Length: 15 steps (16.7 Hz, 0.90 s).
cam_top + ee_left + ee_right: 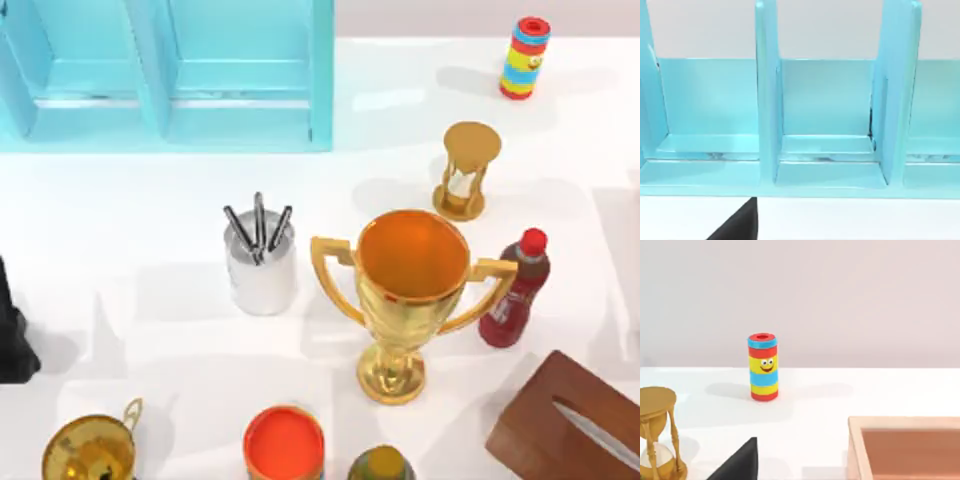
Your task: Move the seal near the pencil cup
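The pencil cup (pixel 260 266), a white-silver cylinder holding three dark grey pens, stands left of the table's middle. The seal is out of view. My left arm (pixel 12 335) is a black shape at the table's left edge, well to the left of the cup. A black part of my left gripper (pixel 740 225) faces the blue shelf (pixel 825 125). A black part of my right gripper (pixel 740 462) points toward a striped toy cylinder (pixel 762 367).
A big gold trophy (pixel 410 290) stands right of the cup, with a dark red bottle (pixel 515 290) beyond it. A gold hourglass (pixel 465 170), the striped toy cylinder (pixel 525 57), the blue shelf (pixel 170 70), an orange-topped can (pixel 284 443), a small gold cup (pixel 90 450) and a brown tissue box (pixel 570 420) crowd the table.
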Each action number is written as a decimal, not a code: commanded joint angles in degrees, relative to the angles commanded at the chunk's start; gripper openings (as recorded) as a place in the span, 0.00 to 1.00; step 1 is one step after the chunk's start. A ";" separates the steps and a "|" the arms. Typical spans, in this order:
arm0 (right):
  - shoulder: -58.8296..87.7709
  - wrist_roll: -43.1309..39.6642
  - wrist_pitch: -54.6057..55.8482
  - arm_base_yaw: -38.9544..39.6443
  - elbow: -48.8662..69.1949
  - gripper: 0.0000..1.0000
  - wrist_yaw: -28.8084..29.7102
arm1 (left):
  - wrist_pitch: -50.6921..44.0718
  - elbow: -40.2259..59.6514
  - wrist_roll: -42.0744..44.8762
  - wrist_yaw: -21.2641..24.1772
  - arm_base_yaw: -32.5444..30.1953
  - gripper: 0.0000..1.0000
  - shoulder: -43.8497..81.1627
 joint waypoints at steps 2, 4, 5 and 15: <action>0.00 0.00 0.00 0.00 0.00 1.00 0.00 | -0.04 0.04 0.00 0.00 0.00 1.00 0.04; 0.00 0.00 0.00 0.00 0.00 1.00 0.00 | -1.79 1.84 0.22 0.00 0.18 1.00 1.88; 0.00 0.00 0.00 0.00 0.00 1.00 0.00 | -3.53 3.62 0.42 0.00 0.35 1.00 3.72; 0.00 0.00 0.00 0.00 0.00 1.00 0.00 | -38.61 41.50 4.38 0.01 3.73 1.00 49.23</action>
